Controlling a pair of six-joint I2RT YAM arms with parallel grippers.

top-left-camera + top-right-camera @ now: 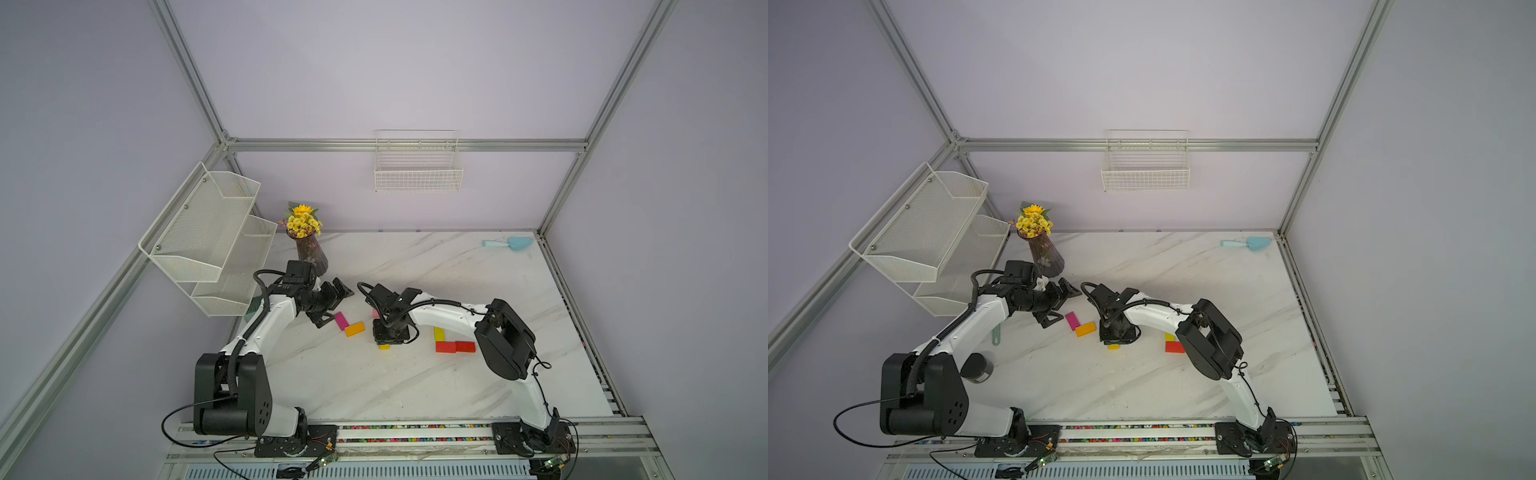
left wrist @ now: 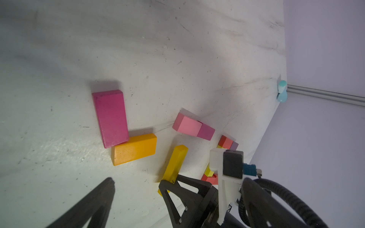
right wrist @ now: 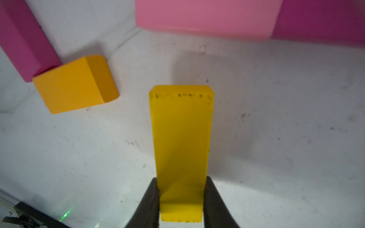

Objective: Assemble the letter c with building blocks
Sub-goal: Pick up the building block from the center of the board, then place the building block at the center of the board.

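Right gripper (image 3: 181, 189) clasps one end of the yellow block (image 3: 180, 138), whose long axis points toward the light pink block (image 3: 205, 17).

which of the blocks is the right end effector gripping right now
The long yellow block, pinched at one end by the right end effector. The magenta block and orange block lie free on the table.
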